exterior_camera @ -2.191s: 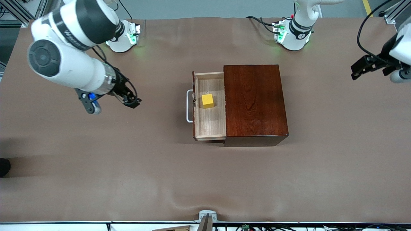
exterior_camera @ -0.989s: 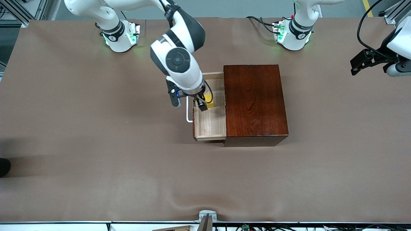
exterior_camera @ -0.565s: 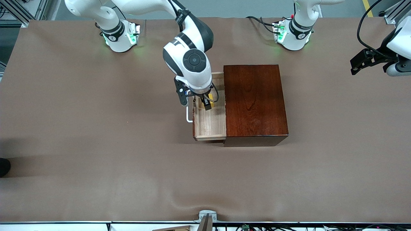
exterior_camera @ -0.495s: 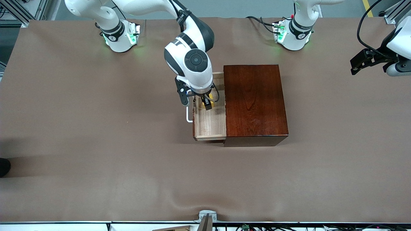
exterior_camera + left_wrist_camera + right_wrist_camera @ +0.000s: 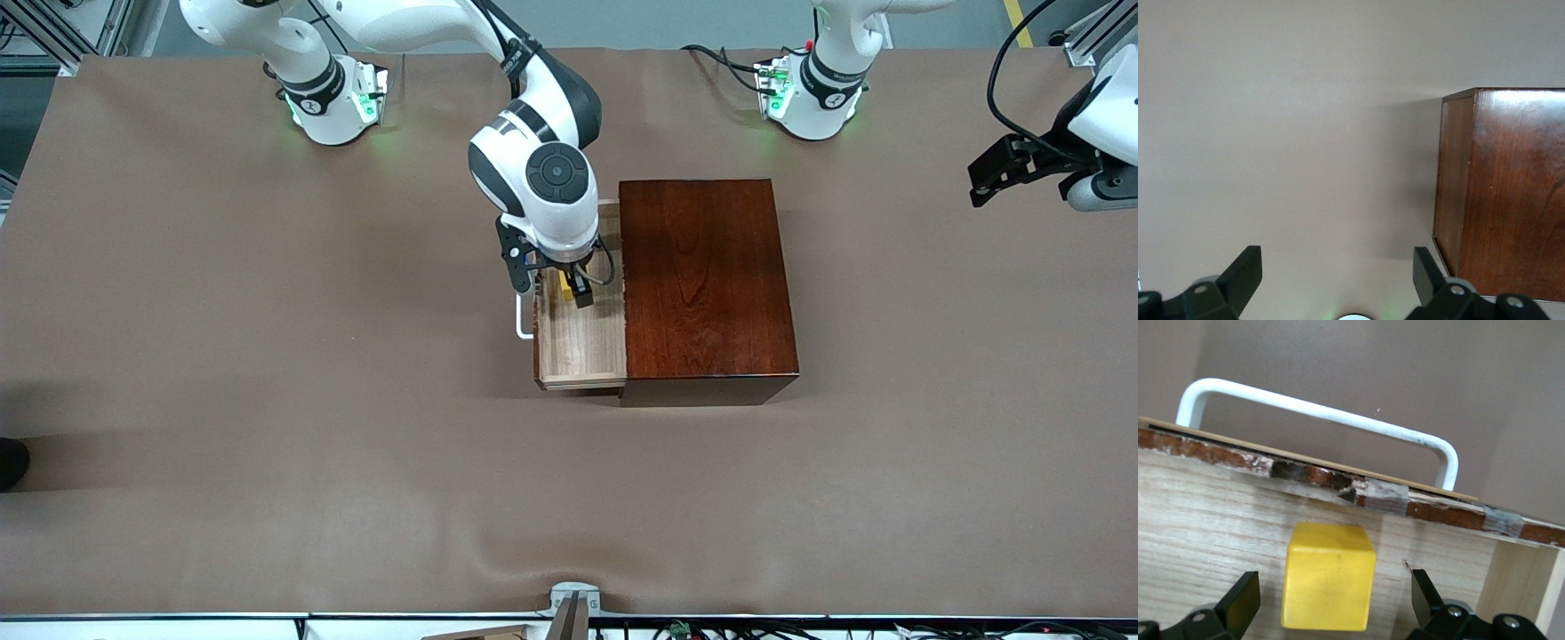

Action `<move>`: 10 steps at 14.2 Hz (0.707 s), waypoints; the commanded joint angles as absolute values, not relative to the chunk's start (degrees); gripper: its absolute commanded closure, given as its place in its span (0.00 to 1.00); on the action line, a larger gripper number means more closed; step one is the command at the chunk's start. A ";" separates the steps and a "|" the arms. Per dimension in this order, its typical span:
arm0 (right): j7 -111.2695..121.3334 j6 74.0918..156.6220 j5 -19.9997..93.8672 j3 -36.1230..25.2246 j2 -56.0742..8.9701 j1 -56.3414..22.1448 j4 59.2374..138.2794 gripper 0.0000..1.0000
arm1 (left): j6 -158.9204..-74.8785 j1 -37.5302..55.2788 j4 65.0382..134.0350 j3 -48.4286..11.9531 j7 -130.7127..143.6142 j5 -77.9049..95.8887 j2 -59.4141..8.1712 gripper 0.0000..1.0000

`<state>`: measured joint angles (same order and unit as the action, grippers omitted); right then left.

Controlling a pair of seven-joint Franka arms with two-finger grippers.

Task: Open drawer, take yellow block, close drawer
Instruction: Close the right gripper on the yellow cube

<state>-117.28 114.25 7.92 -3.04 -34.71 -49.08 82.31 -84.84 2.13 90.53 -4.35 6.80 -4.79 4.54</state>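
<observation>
Front view, drawer: the drawer (image 5: pixel 582 342) stands pulled out of the wooden box (image 5: pixel 707 289) toward the right arm's end of the tabletop (image 5: pixel 267 400), so its tray can be reached from above.
Front view, right gripper (image 5: pixel 567 289): lowered into the drawer over the yellow block (image 5: pixel 565 292), mostly hidden under the wrist.
Front view, left gripper (image 5: pixel 1000 178): waits in the air over the left arm's end of the tabletop.
Left wrist view, fingers (image 5: pixel 1245 270): spread wide, holding nothing; a corner of the box shows below.
Right wrist view, block: sits on the tray floor just beside the drawer's front panel and white handle (image 5: pixel 1318 420).
Right wrist view, fingers (image 5: pixel 1245 600): wide open, one on each side of the block, seemingly not touching; placed, I judge, to close on it.
</observation>
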 commanded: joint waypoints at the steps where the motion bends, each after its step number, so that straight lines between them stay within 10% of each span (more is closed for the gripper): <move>1: -119.61 116.01 6.94 -3.60 -35.59 -49.75 82.27 0.00 | -84.29 1.49 90.62 -4.83 5.63 -4.13 5.19 0.00; 6: -119.71 117.51 6.94 -3.60 -36.30 -49.75 82.88 0.01 | -84.29 1.58 90.62 -4.83 5.63 -4.13 5.19 0.00; 9: -119.71 117.77 7.03 -3.60 -36.21 -49.83 82.88 0.62 | -84.29 1.58 90.53 -4.92 5.71 -4.13 5.19 0.00; 10: -119.71 117.77 7.03 -3.60 -36.04 -49.75 82.88 0.66 | -84.29 1.58 90.53 -4.92 5.71 -4.13 5.19 0.00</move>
